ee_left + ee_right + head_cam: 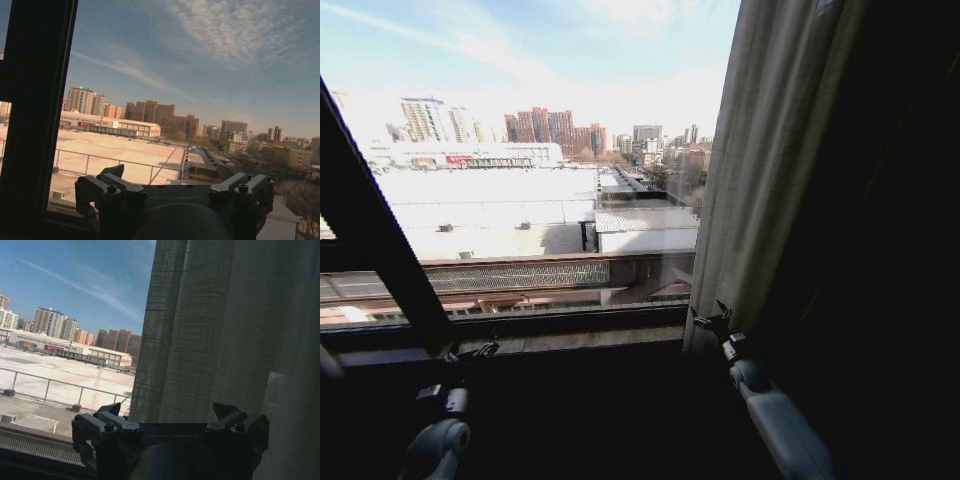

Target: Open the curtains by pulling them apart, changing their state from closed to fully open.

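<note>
A curtain (760,170) is seen gathered at the right of the window in the head view, its greyish-beige pleats hanging from the top edge of the picture down to the sill (570,340); its upper end is cut off, and its right-hand part is lost in deep shadow, so its full width cannot be made out. The glass to the left of it is uncovered, and rooftops and city blocks are seen through it. A dark slanted frame bar (375,230) is seen crossing the left side of the window. The right gripper (712,322) is held at the lower inner edge of the curtain, just above the sill; whether fabric is touched cannot be told from the head view. In the right wrist view the right gripper (170,412) is shown with its jaws spread wide, the curtain (215,330) hanging just beyond them and nothing pinched between them. The left gripper (472,350) is held low near the sill by the frame bar, well apart from the curtain. In the left wrist view the left gripper (172,175) is likewise seen with jaws spread and nothing between them, with open sky and buildings ahead and the frame bar (37,110) alongside. The room below the sill is too dark for anything but the two arms to be distinguished.
</note>
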You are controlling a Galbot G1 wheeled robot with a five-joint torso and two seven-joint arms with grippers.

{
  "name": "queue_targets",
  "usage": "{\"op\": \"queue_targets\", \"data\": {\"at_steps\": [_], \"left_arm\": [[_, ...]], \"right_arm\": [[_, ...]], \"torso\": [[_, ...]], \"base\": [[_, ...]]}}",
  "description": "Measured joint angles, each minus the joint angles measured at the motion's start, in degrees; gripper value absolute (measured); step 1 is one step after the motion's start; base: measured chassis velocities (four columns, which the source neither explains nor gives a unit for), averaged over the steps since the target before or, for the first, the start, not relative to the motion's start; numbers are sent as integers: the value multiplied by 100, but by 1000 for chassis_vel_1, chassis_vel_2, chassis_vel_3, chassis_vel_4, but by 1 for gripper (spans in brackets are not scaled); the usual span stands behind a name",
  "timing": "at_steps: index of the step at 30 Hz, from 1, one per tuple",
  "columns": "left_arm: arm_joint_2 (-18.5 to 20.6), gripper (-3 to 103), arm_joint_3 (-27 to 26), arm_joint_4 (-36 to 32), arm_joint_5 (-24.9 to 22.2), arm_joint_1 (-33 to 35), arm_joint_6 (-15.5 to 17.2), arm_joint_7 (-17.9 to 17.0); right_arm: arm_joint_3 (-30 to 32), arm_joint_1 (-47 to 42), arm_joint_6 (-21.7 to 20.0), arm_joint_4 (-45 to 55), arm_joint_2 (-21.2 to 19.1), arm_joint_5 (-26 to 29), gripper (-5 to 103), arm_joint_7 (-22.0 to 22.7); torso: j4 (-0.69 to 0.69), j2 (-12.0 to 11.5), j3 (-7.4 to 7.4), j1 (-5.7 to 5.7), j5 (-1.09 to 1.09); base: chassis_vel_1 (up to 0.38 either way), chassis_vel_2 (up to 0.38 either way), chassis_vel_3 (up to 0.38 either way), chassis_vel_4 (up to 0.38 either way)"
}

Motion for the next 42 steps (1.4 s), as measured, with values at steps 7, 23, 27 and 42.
{"op": "queue_targets", "data": {"at_steps": [7, 23, 27, 42], "left_arm": [[0, 100, 0, 0, 0, 0, 0, 0], [0, 100, 0, 0, 0, 0, 0, 0], [0, 100, 0, 0, 0, 0, 0, 0], [0, 100, 0, 0, 0, 0, 0, 0]], "right_arm": [[-308, 511, -130, -276, 178, -88, 100, 133], [-605, 638, -117, -378, 250, -261, 75, -17], [-599, 631, -101, -388, 239, -236, 59, -31], [-518, 579, -38, -405, 292, -14, 10, -344]], "torso": [[1, 1, -1, -1, -2], [-1, 0, 0, -1, -1], [-1, 0, 0, -1, -1], [0, 0, -1, -2, -1]], "base": [[0, 0, 0, 0], [0, 0, 0, 0], [0, 0, 0, 0], [0, 0, 0, 0]]}}
